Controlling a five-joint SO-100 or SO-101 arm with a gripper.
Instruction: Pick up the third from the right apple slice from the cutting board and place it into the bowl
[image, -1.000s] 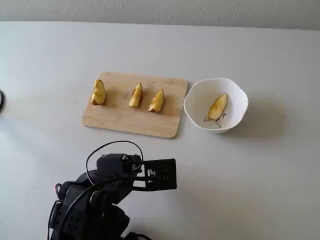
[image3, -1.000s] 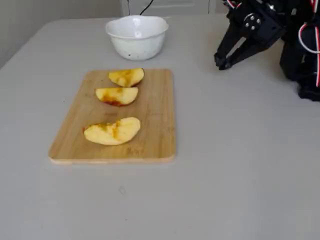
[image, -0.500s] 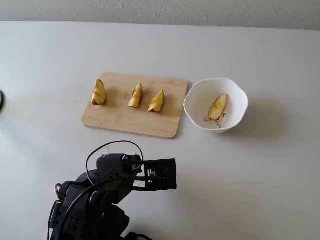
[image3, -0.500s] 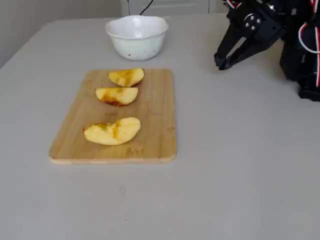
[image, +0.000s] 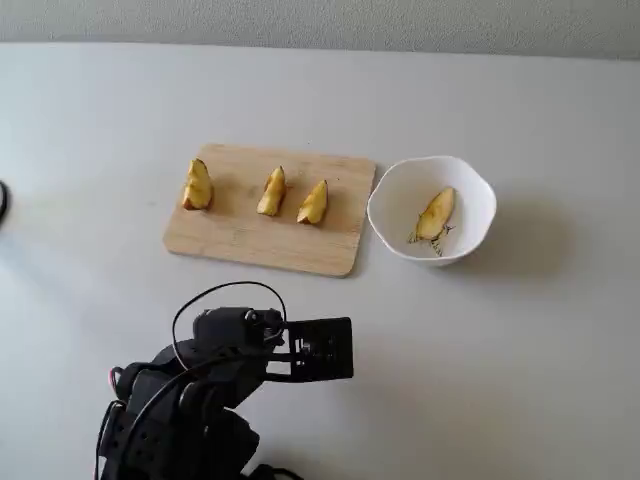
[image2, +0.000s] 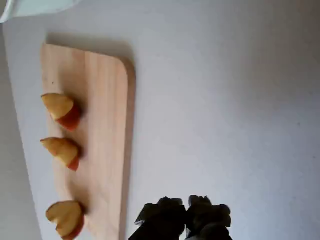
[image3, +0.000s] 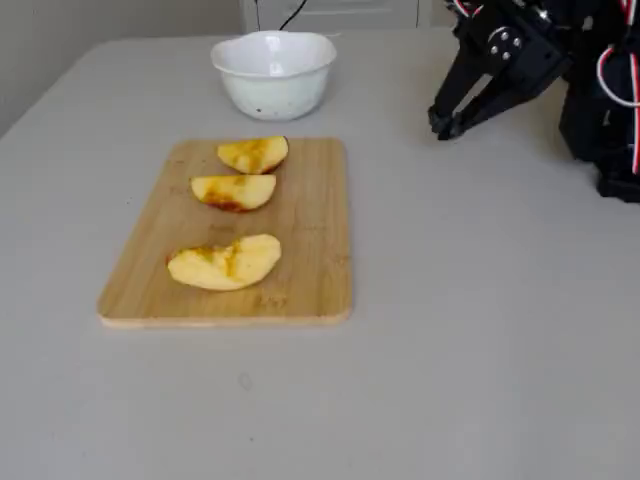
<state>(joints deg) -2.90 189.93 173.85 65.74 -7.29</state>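
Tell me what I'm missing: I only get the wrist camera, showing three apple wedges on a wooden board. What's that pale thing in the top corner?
Observer: That's a white bowl, standing just right of the cutting board in a fixed view.
Operator: Anything in it?
Observer: Yes, one apple slice lies inside.
Operator: Is the claw carrying something?
Observer: No. The gripper hangs empty, fingertips together, off to the side of the board.

a pale grey table (image: 520, 340) is carrying a light-wood cutting board (image: 240, 235) and, just beside its right end in that fixed view, a white bowl (image: 475, 185); the arm's base (image: 170, 430) is sitting nearer the camera.
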